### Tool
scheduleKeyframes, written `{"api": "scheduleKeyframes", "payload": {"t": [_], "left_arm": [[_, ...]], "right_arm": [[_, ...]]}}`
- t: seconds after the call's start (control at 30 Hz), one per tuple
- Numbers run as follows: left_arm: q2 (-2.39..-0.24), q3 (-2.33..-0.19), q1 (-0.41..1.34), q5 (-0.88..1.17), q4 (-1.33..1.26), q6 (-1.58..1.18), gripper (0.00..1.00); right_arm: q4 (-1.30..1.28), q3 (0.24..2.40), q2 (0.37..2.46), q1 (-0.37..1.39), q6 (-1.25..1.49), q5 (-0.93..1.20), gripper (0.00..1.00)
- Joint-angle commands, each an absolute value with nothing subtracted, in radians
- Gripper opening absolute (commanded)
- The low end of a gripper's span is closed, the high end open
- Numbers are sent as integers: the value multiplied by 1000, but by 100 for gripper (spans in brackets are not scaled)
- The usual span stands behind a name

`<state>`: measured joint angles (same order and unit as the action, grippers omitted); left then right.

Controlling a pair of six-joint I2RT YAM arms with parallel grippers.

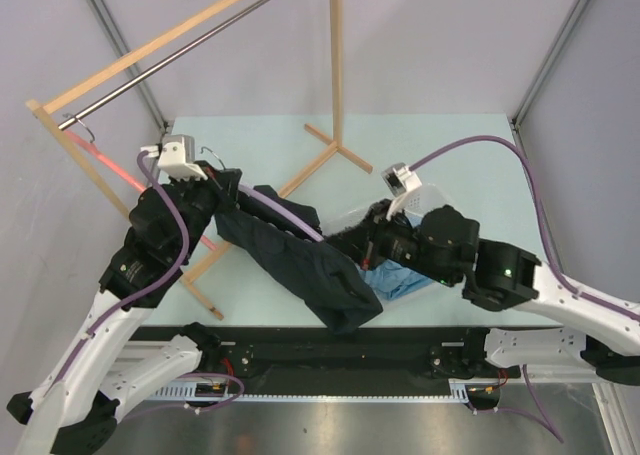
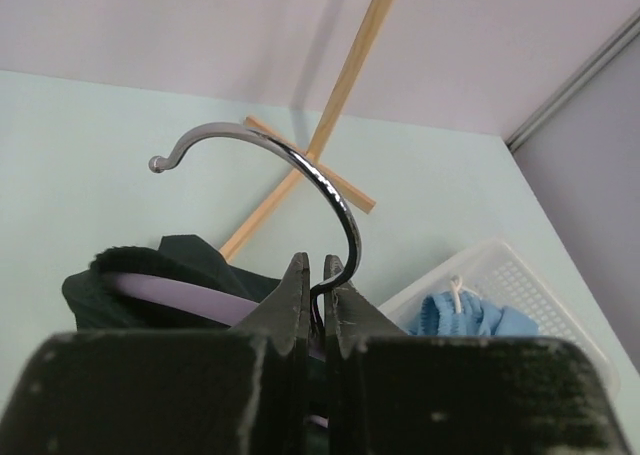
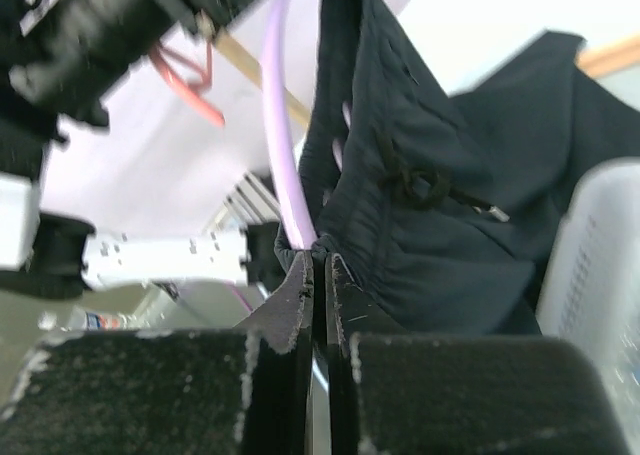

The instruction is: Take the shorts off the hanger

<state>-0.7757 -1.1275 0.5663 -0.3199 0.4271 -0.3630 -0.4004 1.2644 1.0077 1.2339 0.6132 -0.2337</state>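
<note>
Closest to the top camera lies the black rail (image 1: 330, 367) at the near edge of the desk (image 1: 460, 155), and both arms reach away from it. Just beyond, the dark shorts (image 1: 310, 265) hang in a long fold down toward the desk, draped over a lilac hanger (image 1: 292, 215) that is held up in the air, tilted.

On the right side, the right pincer (image 1: 365, 241) is closed; in its wrist view the fingertips pinch the edge of the dark cloth, just beside the lilac bar. Under this arm the light-blue shorts (image 1: 395, 280) lie in a white basket (image 1: 432, 192), which stands on the desk.

On the left, a little farther, the left pincer (image 1: 203, 178) is closed on the metal hook (image 1: 213, 153) of the hanger, at its lower stem, and the curve of the hook rises free above the fingers.

Behind all this stands a wooden rack (image 1: 336, 65) with a metal rod (image 1: 190, 43). A red hanger (image 1: 108, 165) hangs from the rod at the far left.
</note>
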Motion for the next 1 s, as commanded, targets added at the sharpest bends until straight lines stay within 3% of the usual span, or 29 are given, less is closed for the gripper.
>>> {"api": "scheduleKeyframes", "payload": {"t": [0.0,0.3,0.63,0.97], "left_arm": [[-764,-1166,558,-465,310,-429,0],[-805,-1206,560,-426,342,-552,0],[-756,-1243,557,-272,385,-710,0],[-612,-1218,557,-48,262,-988,0]], "right_arm": [[-620,1252,898,1330,644,-366,0],[-617,1065,735,1420,729,-460,0],[-471,1029,793,1419,663,-479,0],[-266,1020,946,1205,635,-247,0]]}}
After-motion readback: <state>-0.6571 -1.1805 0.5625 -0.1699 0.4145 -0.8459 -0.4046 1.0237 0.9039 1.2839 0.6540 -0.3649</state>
